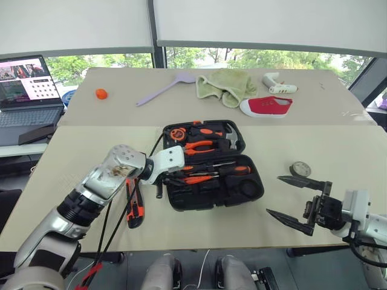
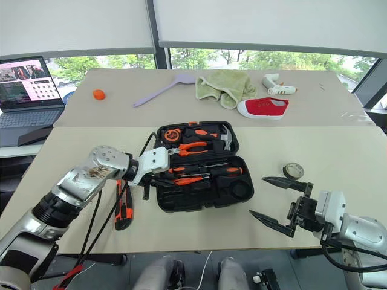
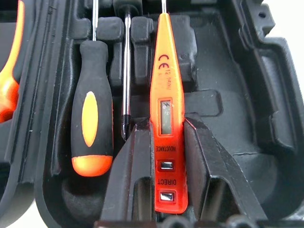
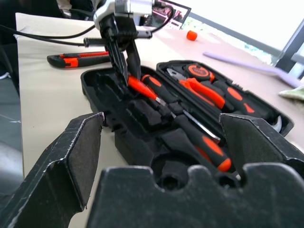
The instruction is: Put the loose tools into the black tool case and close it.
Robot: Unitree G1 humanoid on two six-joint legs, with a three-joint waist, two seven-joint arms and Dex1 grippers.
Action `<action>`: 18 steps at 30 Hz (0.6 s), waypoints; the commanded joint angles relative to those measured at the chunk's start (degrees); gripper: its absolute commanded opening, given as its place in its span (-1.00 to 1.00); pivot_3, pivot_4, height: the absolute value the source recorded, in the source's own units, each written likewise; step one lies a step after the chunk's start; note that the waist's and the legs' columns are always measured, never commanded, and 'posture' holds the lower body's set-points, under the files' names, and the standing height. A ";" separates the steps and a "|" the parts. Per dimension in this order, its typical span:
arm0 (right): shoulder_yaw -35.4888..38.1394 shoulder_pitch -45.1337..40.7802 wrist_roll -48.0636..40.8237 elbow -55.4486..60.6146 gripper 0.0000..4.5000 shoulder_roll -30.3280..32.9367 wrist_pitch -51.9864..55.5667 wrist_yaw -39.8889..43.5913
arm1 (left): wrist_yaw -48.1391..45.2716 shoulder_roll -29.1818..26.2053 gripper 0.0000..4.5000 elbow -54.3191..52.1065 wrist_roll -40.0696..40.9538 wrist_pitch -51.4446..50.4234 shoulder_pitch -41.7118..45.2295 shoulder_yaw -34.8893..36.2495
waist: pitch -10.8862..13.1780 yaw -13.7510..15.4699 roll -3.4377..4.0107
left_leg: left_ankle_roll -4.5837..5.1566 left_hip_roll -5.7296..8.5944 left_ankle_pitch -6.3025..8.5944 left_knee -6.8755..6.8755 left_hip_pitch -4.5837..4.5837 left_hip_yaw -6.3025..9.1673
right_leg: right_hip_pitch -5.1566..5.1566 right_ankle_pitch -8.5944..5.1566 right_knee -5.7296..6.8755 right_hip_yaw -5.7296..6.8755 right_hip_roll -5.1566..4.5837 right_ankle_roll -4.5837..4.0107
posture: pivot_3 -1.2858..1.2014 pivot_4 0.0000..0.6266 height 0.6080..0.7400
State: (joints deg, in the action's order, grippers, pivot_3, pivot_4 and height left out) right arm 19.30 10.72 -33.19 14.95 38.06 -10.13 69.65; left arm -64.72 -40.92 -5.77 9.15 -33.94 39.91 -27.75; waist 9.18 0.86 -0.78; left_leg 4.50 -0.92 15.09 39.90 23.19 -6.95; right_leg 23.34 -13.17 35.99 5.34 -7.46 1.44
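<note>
Left end effector [image 3: 166,166] pinching slim orange voltage tester [image 3: 165,95] inside case [image 1: 211,193] | right end effector [image 1: 296,199] spread | knife [image 1: 134,208] outside

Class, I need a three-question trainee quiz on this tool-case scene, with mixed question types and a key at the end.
1. True or false: the left gripper is shut on the slim orange voltage tester.
2. Which lies on the table outside the black tool case? A utility knife B hammer C pliers
3. Fill in: the right gripper is ____.

Key: 1 true; 2 A; 3 open
</note>
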 commanded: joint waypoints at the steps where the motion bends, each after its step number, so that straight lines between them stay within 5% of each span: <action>1: 1.48 0.15 -0.43 2.99 1.00 0.81 0.49 -1.91 | 0.25 1.11 -0.81 1.78 -2.69 -1.07 0.80 -1.16 | -0.01 0.03 0.01 | 0.00 0.00 0.00 0.00 -0.01 0.00 | -0.01 0.00 0.00 -0.01 0.00 0.00 | 0.03 -0.52 1.00; 11: 0.47 -1.72 -0.70 5.23 1.00 1.95 3.50 -4.59 | 0.68 2.54 -0.81 0.72 -5.10 -5.87 1.87 -1.68 | -0.01 0.54 0.01 | 0.10 0.00 0.04 0.15 -0.06 0.13 | -0.14 0.00 0.08 0.02 -0.02 0.00 | 0.03 -0.52 1.00; 18: -0.14 -2.10 -0.85 5.75 1.00 1.92 4.98 -4.85 | 0.60 3.44 0.44 -6.68 -0.55 -7.43 2.71 3.29 | 0.00 0.56 -0.01 | 0.09 -0.01 0.03 0.16 0.04 0.15 | -0.07 0.01 0.07 0.01 -0.02 -0.01 | 0.03 -0.52 1.00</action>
State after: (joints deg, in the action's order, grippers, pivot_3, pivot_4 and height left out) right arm 18.67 9.21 -32.89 18.71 39.24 -5.51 65.19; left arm -64.11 -37.28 -9.35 7.36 -41.51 41.77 -26.98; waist 9.18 1.42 -0.79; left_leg 4.58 -0.93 15.12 40.08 23.26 -6.79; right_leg 23.27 -13.16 36.06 5.35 -7.48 1.43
